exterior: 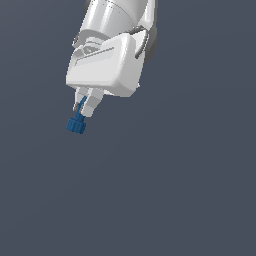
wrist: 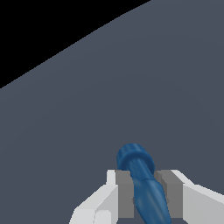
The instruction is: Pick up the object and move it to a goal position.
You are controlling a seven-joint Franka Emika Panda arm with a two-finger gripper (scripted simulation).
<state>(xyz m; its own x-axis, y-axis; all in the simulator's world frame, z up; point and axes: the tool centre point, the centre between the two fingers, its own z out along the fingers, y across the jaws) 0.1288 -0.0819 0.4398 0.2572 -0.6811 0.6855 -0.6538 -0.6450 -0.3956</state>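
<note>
We see a glossy white arm (exterior: 117, 17) with a rounded, boxy white hand (exterior: 102, 67), dark grey seams, and short white fingers (wrist: 114, 192) with grey pads (wrist: 124, 194).

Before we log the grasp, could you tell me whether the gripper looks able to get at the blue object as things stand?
Yes, it seems so: the gripper is shut on the blue object by its stem, and the ribbed end pokes out past the fingertips.
</note>
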